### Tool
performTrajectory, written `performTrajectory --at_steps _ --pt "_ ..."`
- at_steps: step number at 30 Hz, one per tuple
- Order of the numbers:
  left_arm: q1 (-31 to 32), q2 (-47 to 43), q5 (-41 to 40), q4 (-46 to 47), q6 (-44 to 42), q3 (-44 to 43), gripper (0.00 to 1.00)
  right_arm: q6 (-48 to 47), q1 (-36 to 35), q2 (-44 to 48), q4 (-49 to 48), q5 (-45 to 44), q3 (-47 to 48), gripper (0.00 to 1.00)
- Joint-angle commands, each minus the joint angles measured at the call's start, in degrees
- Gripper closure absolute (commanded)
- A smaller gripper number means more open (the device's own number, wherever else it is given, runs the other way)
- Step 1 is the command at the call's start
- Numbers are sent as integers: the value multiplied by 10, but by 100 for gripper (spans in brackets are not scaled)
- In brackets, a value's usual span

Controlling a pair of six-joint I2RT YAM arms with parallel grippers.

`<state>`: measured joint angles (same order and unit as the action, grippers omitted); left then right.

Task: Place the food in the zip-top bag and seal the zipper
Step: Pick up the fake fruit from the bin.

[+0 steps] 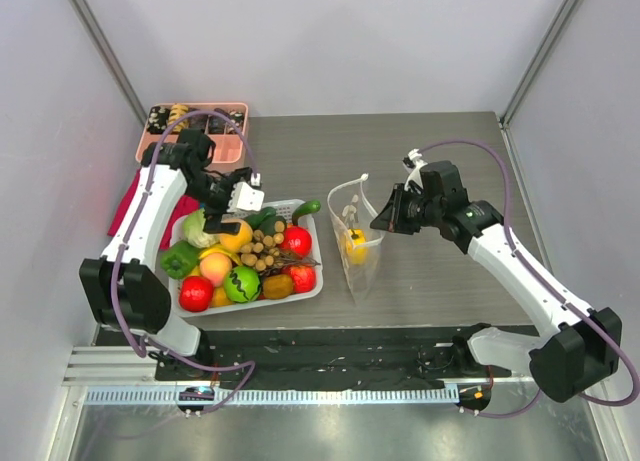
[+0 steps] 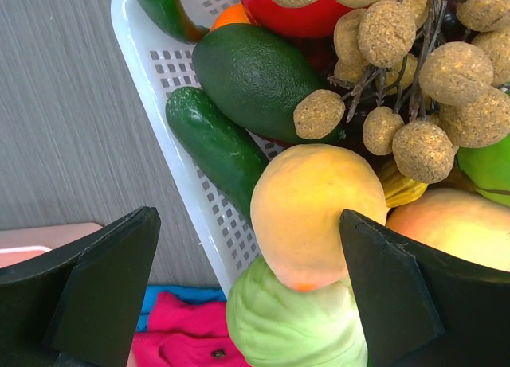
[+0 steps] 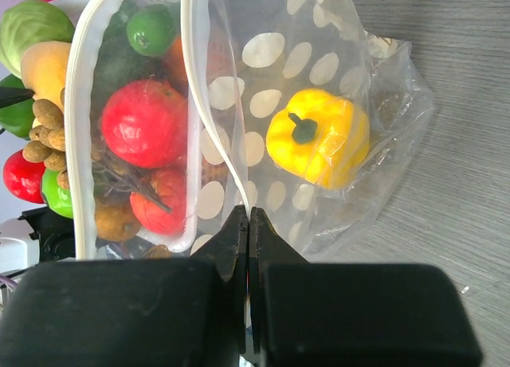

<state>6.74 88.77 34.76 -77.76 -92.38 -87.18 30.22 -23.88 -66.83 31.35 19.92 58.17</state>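
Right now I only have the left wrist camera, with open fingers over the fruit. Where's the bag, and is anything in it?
Observer: The zip-top bag sits on the table between the white basket and the right arm, with its mouth lifted open.
Operator: Anything inside?
Observer: I can see only a yellow pepper, lying in the lower part of the bag.
Operator: What's holding the mouth up?
Observer: The right gripper is pinched shut on the bag's mouth edge.
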Motion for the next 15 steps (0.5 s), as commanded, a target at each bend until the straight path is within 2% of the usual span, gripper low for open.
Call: performTrajectory --at_steps 1,15 --pt "-3 17 -22 -157 -66 -5 0 -10 1 -6 -6 10 16 99" --pt "-3 -40 -10 -173 -26 -39 0 -10 1 -3 -5 14 12 99"
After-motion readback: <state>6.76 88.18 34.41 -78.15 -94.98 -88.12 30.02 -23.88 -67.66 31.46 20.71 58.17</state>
